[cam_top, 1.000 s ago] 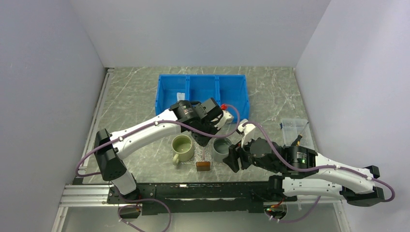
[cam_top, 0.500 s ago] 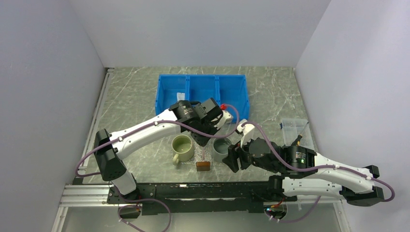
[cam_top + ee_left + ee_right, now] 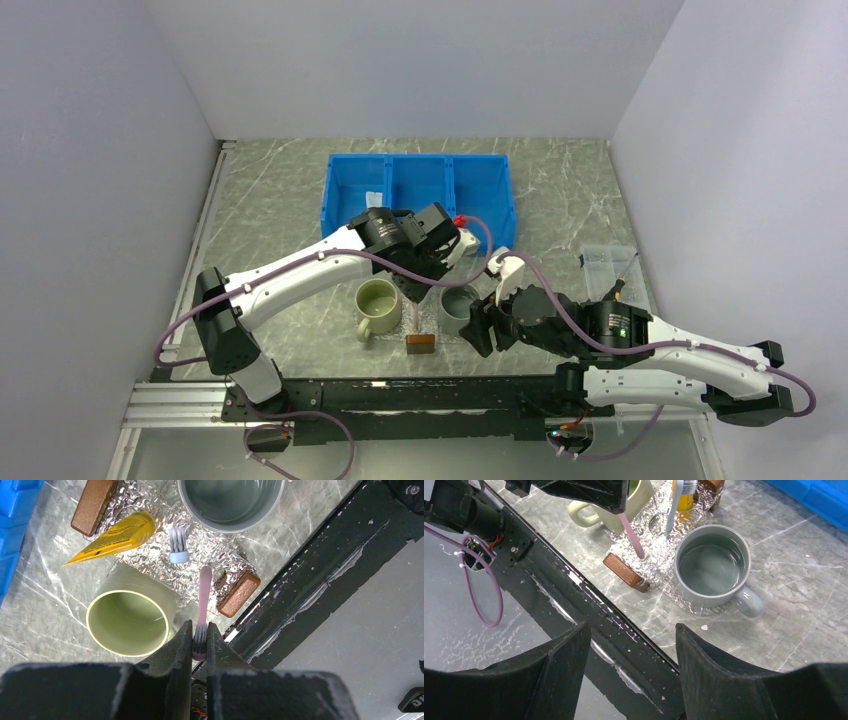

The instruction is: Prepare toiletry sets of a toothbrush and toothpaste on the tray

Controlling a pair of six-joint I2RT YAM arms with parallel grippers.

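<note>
Two toothbrushes: the left gripper (image 3: 199, 640) pinched the pink toothbrush (image 3: 204, 595) by one end, its other end down at the tray (image 3: 210, 555). The blue toothbrush (image 3: 178, 545) rested on the tray by one yellow toothpaste (image 3: 117, 534). Two blocks (image 3: 93, 505) (image 3: 239, 594) and two mugs (image 3: 127, 622) (image 3: 227, 500) ringed it. The right gripper (image 3: 631, 630) gaped wide, empty.

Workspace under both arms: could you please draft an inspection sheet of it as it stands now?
Surface: marbled table; glittery tray near its front edge.
Job's things: pink toothbrush gripped, far end at tray; pale blue toothbrush and yellow toothpaste on tray.
Clutter: green mug, grey mug, brown blocks at tray; blue bin, clear box farther off.
Tools: left tool shut on pink toothbrush; right tool open, empty.
Cables: purple cables loop along both arms.
Surroundings: plain white walls.
</note>
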